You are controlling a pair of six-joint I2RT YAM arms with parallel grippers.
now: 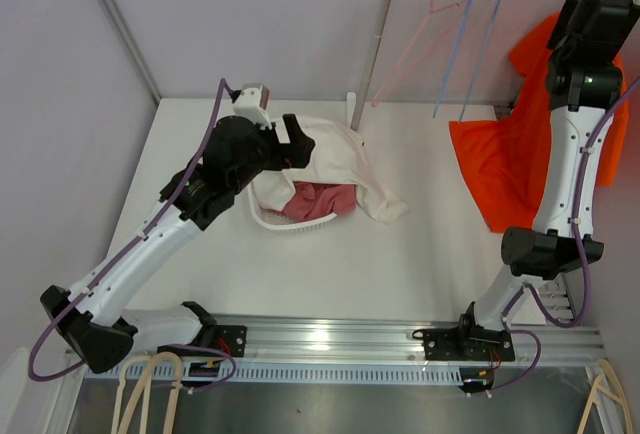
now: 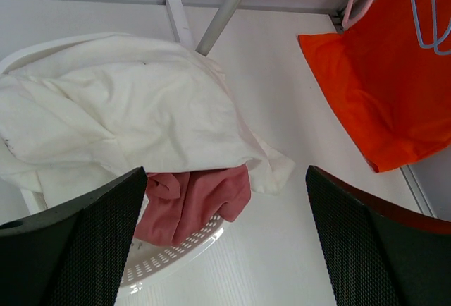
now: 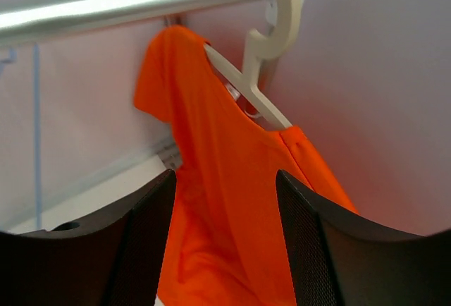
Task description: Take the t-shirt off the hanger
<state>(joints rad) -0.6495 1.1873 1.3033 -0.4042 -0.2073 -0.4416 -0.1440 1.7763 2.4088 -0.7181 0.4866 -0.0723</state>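
Note:
An orange t-shirt [image 1: 505,159] hangs on a white hanger [image 3: 262,59] from the metal rail [image 3: 127,6] at the back right; its lower part rests on the table. It also shows in the right wrist view [image 3: 225,200] and the left wrist view [image 2: 380,73]. My right gripper [image 3: 225,249] is open, raised close to the shirt just below the hanger, its fingers not closed on the cloth. My left gripper [image 2: 225,242] is open and empty above the white basket [image 1: 300,222].
The basket holds a cream garment [image 1: 335,159] that spills over its rim and a pink garment [image 1: 320,199]. Empty pink [image 1: 405,49] and blue hangers [image 1: 470,39] hang on the rail. A rack post [image 1: 375,44] stands behind the basket.

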